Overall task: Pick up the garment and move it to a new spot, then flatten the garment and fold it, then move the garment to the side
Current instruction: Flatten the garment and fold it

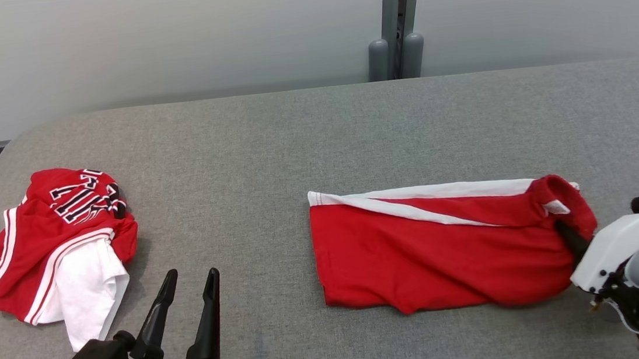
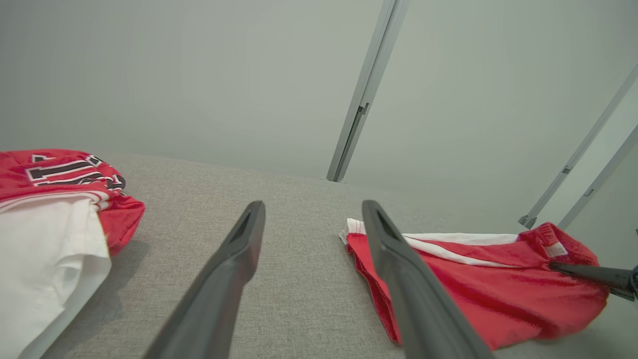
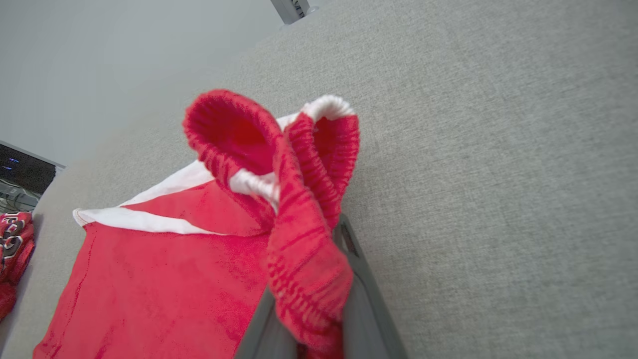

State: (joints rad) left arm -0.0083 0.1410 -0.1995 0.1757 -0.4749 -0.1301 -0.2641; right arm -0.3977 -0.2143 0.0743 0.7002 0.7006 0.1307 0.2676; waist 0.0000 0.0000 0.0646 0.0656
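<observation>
- My right claw [image 1: 566, 235] is pinched nearly closed on the elastic waistband [image 3: 299, 239] of the red shorts [image 1: 432, 251], at their right end. The band bunches up above the fingers while the legs lie flat.
- The shorts lie right of centre on the grey tabletop [image 1: 292, 141], with the white side stripe along the far edge. They are well apart from the crumpled red jersey [image 1: 61, 239] on the left.
- My left claw [image 1: 192, 274] is spread wide and holds nothing, hovering near me between the two garments.
- I judge this to be a fold or carry led from one end. I want to lift just clear of the cloth, then travel slowly and level so the layers don't slide apart.
- The pinch seems to catch several layers, so I'd watch the right wrist view for slipping.
- If the free end drags or skews, I'd bring the left claw over to pin it.
</observation>
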